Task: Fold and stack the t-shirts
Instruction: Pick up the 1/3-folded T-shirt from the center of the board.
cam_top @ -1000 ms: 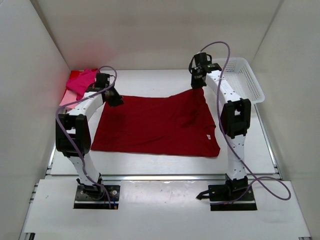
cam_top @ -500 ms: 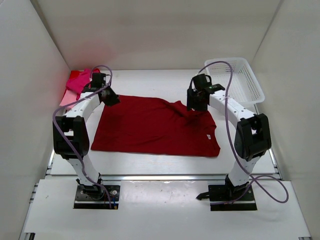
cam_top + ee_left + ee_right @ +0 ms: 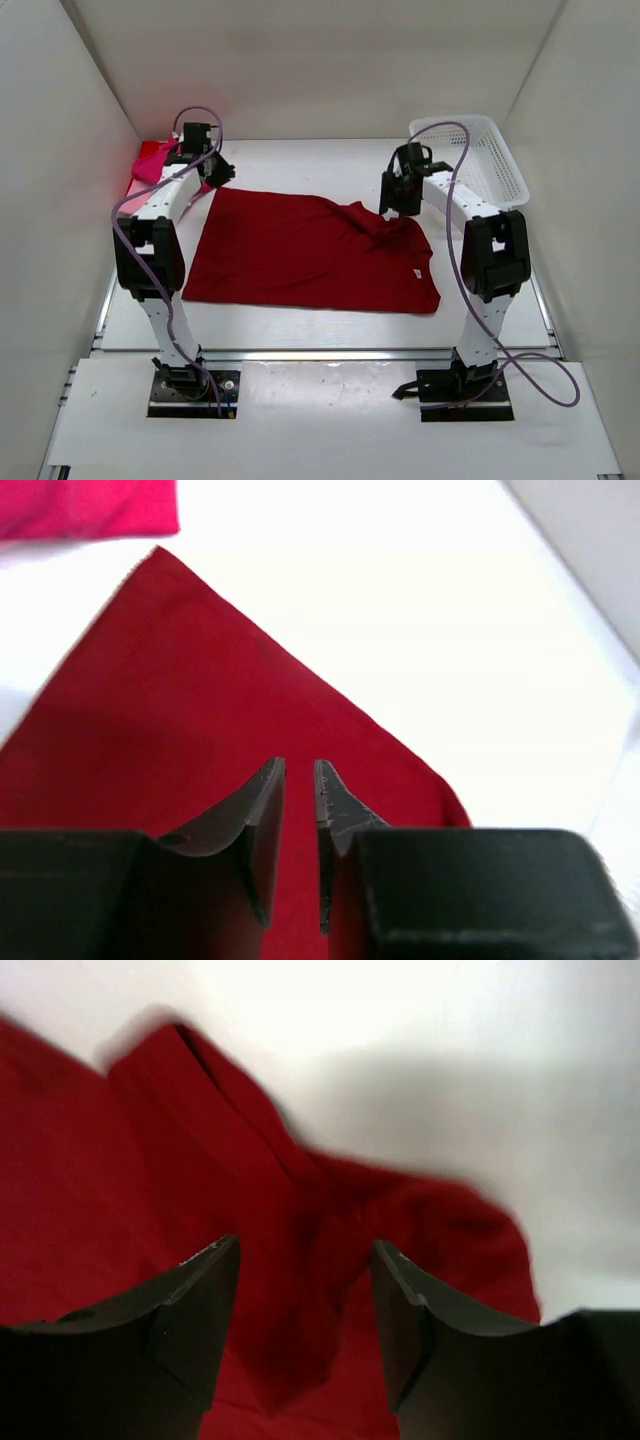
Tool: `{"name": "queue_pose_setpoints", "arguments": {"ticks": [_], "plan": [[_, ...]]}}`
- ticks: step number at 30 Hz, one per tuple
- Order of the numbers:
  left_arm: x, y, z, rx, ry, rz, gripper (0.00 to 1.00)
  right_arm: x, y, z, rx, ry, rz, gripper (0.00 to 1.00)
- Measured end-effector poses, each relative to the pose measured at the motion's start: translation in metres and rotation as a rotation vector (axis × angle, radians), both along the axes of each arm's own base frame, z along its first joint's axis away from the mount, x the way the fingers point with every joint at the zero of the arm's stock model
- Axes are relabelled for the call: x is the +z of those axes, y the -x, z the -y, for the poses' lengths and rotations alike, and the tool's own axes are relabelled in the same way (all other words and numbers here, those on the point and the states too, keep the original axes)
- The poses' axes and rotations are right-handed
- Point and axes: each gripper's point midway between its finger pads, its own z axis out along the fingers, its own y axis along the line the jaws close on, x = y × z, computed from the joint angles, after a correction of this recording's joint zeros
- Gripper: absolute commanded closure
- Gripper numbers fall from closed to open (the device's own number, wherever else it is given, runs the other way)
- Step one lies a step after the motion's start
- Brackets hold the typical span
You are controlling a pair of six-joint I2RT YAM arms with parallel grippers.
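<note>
Both jaws hold nothing: left gripper (image 3: 299, 765) barely parted, right gripper (image 3: 302, 1248) wide, over the far corners of the dark crimson t-shirt (image 3: 310, 250) spread across the middle of the table (image 3: 300, 165). Spreading seems nearly done; folding next needs fresh corner grips.

This is looking like a robotics lab test cell. Plain white panels (image 3: 320, 70) are enclosing a white table (image 3: 300, 165) on three sides. At the table's near edge, a left arm (image 3: 150, 260) and a right arm (image 3: 495, 260) are standing on bolted black plates (image 3: 195, 392), trailing purple cables (image 3: 545, 375). A metal rail (image 3: 330, 353) is running along that edge.
</note>
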Motion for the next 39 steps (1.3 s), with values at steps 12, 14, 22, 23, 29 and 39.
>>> {"name": "queue_pose_setpoints", "arguments": {"ticks": [12,14,22,23,29,39], "plan": [[-0.054,0.009,-0.022,0.026,-0.066,-0.146,0.71,-0.019,0.038,0.013,-0.057,0.013,-0.071,0.56],[-0.054,0.009,-0.022,0.024,-0.067,-0.147,0.72,-0.011,0.032,0.017,-0.071,0.003,-0.048,0.57],[-0.054,0.009,-0.020,0.019,-0.068,-0.147,0.71,-0.006,0.032,0.024,-0.088,-0.044,-0.037,0.56],[-0.054,0.009,-0.020,0.019,-0.068,-0.147,0.72,-0.008,0.035,0.021,-0.080,-0.047,-0.044,0.58],[-0.054,0.009,-0.021,0.016,-0.072,-0.147,0.72,-0.018,0.047,0.015,-0.061,-0.060,-0.082,0.59],[-0.054,0.009,-0.021,0.013,-0.080,-0.147,0.72,-0.026,0.049,0.023,-0.078,-0.030,-0.094,0.53]]}}
